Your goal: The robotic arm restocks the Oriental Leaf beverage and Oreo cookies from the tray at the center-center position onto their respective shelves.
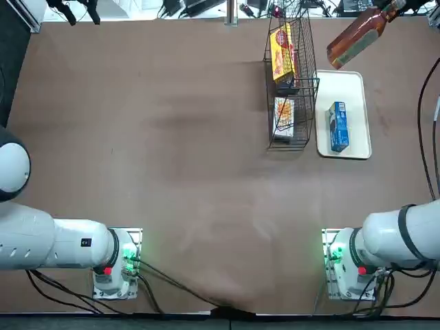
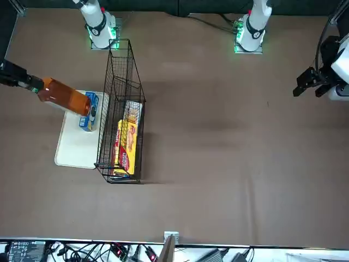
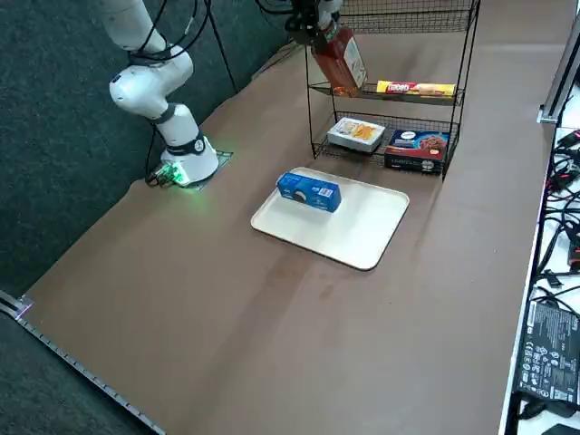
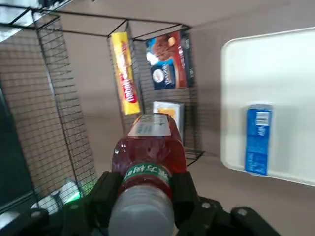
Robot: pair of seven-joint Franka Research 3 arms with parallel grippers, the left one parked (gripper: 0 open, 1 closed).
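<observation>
Overhead, the right claw (image 1: 393, 9), tilted above the tray (image 1: 352, 144), clamps the bottle (image 1: 356, 38)

Oreo cookies (image 3: 309, 192) on tray (image 3: 362, 221)

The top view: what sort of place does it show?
Probably a robotics lab test table set up like a small shop: a wire rack with snack packs, a white tray holding a blue box, and the right gripper holding a bottle over there.
</observation>
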